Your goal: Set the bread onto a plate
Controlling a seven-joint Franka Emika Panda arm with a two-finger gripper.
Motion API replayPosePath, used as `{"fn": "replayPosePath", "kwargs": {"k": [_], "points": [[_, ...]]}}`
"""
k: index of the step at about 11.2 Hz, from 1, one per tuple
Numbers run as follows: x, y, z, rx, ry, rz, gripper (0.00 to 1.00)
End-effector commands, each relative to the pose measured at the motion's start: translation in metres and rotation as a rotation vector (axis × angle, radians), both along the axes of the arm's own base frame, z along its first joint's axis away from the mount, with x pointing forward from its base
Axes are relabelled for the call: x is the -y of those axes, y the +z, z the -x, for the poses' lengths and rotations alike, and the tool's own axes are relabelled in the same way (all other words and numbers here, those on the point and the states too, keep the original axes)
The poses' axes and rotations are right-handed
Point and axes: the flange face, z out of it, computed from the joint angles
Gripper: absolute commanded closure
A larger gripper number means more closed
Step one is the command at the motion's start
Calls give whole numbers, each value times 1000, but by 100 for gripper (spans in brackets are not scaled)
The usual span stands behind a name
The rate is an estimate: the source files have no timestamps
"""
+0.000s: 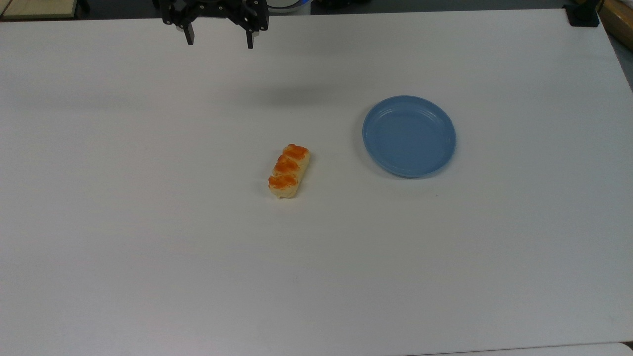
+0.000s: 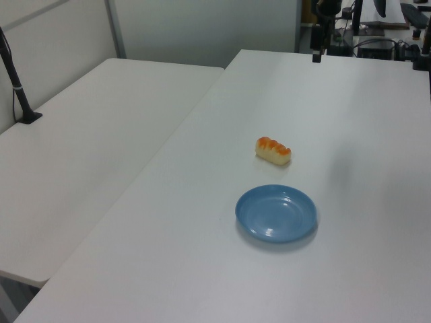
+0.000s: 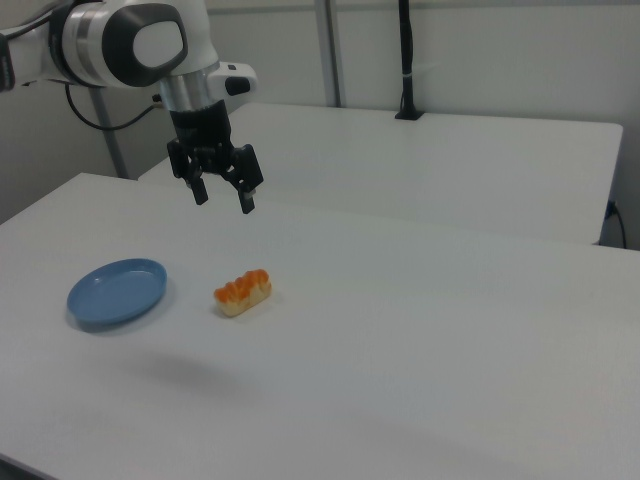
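Seemingly unlabelled bread [image 1: 289, 171] beside plain plate [image 1: 409, 136], gripper [image 1: 219, 41] spread above.

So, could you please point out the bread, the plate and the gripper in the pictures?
bread [image 1: 289, 171]: top view, on the middle glazed bump.
plate [image 1: 409, 136]: top view, on the bare centre of the dish.
gripper [image 3: 223, 194]: right view, midway between the two open fingertips, above the table.

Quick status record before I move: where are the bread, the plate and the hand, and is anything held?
bread: lying on the table, untouched, apart from the plate
plate: blue, nothing on it, to the top view's right of the bread
hand: raised above the table, fingers open, holding nothing
task state: bread not yet picked up
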Motion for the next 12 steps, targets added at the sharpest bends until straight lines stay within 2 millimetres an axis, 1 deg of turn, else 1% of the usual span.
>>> {"fn": "replayPosePath", "kwargs": {"k": [1,6,8,12], "points": [[-3,1,9,-15,9,-25,0],[-2,0,6,-12,6,-25,0],[1,4,7,-7,1,-27,0],[-2,1,6,-11,0,-36,0]]}}
